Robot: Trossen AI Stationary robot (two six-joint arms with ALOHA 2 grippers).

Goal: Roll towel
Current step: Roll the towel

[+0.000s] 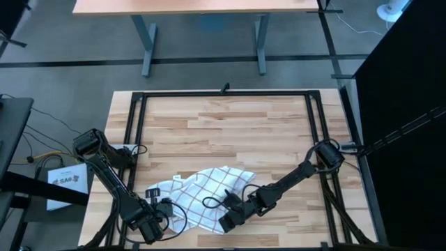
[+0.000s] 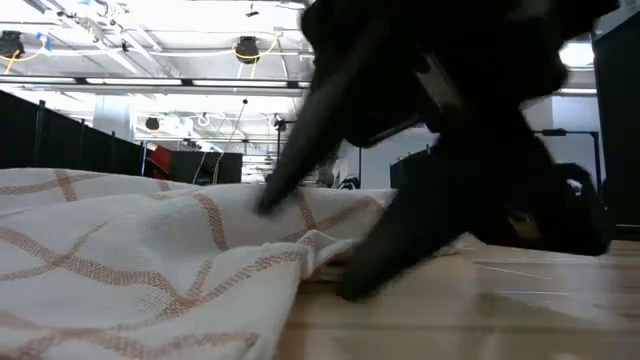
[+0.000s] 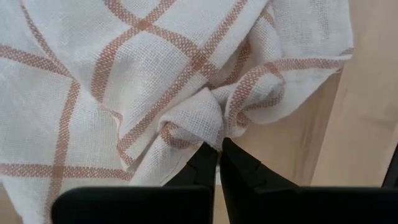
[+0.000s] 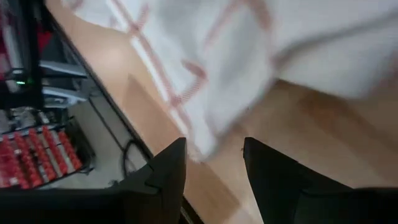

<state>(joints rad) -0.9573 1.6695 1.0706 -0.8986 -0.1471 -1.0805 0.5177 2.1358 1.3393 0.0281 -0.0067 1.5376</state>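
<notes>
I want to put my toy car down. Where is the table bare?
The wooden table is bare across its far half, beyond the white grid-lined towel. The near edge is crowded: left gripper pinches the towel, right gripper open beside it.

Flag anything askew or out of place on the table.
The towel lies crumpled and skewed near the table's front edge, not flat. The left tool pinches a bunched fold; the right tool is open beside the cloth.
</notes>
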